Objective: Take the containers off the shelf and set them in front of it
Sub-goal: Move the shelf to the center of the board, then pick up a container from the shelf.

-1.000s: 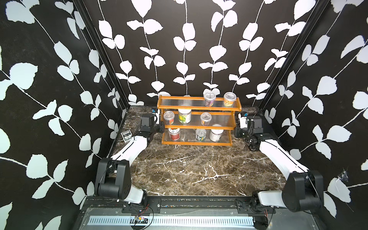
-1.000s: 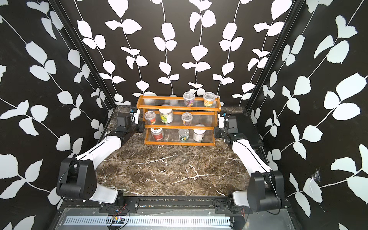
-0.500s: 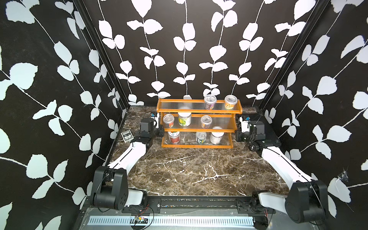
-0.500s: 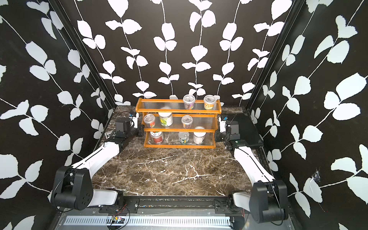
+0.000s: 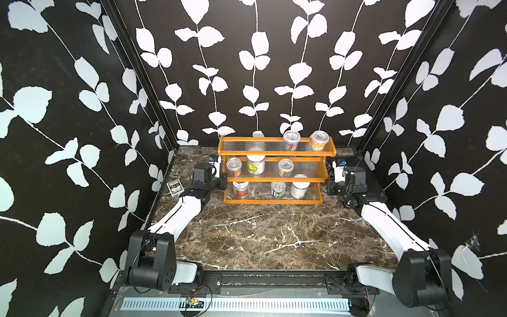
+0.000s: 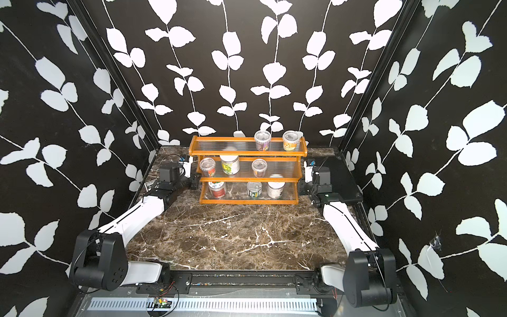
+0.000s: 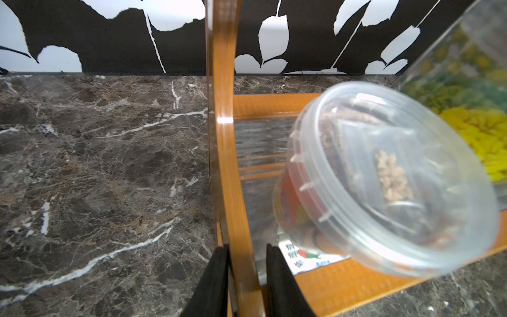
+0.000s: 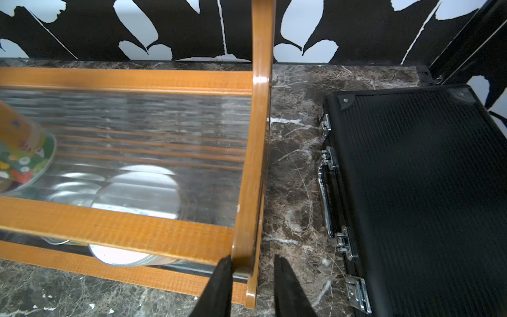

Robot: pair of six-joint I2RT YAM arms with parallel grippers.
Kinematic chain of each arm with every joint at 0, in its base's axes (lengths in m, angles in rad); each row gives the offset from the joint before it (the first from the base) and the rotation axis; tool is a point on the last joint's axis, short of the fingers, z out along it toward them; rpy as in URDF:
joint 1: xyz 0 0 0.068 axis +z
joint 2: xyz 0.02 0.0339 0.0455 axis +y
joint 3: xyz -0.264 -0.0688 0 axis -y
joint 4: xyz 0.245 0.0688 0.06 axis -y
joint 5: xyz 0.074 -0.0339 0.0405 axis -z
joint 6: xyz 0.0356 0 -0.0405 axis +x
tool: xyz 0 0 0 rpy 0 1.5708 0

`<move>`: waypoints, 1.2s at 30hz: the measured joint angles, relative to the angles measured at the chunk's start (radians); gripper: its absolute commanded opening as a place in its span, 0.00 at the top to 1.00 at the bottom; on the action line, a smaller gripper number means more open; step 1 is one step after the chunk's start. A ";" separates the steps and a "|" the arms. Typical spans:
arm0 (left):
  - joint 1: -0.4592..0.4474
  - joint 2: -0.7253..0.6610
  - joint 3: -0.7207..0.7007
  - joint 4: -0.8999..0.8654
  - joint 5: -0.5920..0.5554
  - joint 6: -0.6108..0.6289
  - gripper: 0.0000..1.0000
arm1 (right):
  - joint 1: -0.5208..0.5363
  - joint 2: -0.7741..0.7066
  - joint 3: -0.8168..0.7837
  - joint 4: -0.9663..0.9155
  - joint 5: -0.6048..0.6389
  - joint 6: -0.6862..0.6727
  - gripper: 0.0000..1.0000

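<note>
1. The shelf [image 5: 277,201] stands at the back of the desk [image 5: 260,238] with all eight containers on it and none yet in front
2. Top tier: purple cup [image 5: 291,140] and orange cup [image 5: 319,140]; middle tier: left cup [image 5: 233,167], yellow jar [image 5: 255,164] and mid cup [image 5: 286,167]; bottom tier: red jar [image 5: 241,189], tin [image 5: 278,189] and white jar [image 5: 299,189]
3. The left jaws sit astride the shelf's left end panel and the right jaws astride its right one; both are narrowly parted, with a thin gap beside the wood in the wrist views, so neither holds anything
4. The cups look like thin clear plastic, so they are probably light and ready to flex; a gentle pinch on the wall just under the flared lid rim should suit, since the rim would stop a slide
5. The jars look stiff and likely heavier, with smooth labels; a firmer hold across mid-body seems best
6. The tin is rigid and probably slick; mid-body again, clear of the pull tab
7. Each tier has a raised front rail, so a container likely needs lifting before it comes forward; the bottom tier has little headroom, which favours a level reach from the front
8. The left cup stands near the end panel and beside the yellow jar, leaving little room for the jaws
</note>
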 measured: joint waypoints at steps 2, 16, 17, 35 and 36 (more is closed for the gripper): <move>-0.002 -0.007 0.000 -0.011 -0.002 0.006 0.65 | -0.004 -0.008 0.000 -0.013 0.007 0.002 0.61; 0.005 -0.146 0.002 -0.188 -0.052 0.060 0.46 | -0.034 -0.174 0.004 -0.188 0.015 -0.030 0.30; 0.005 -0.169 0.002 -0.205 -0.056 0.064 0.45 | -0.034 -0.185 0.006 -0.201 -0.002 -0.034 0.28; -0.129 -0.361 0.052 -0.331 -0.038 0.156 0.06 | -0.021 -0.296 0.172 -0.348 -0.345 -0.040 0.00; -0.133 -0.365 0.072 -0.337 -0.033 0.162 0.04 | -0.015 -0.297 0.191 -0.353 -0.352 -0.040 0.00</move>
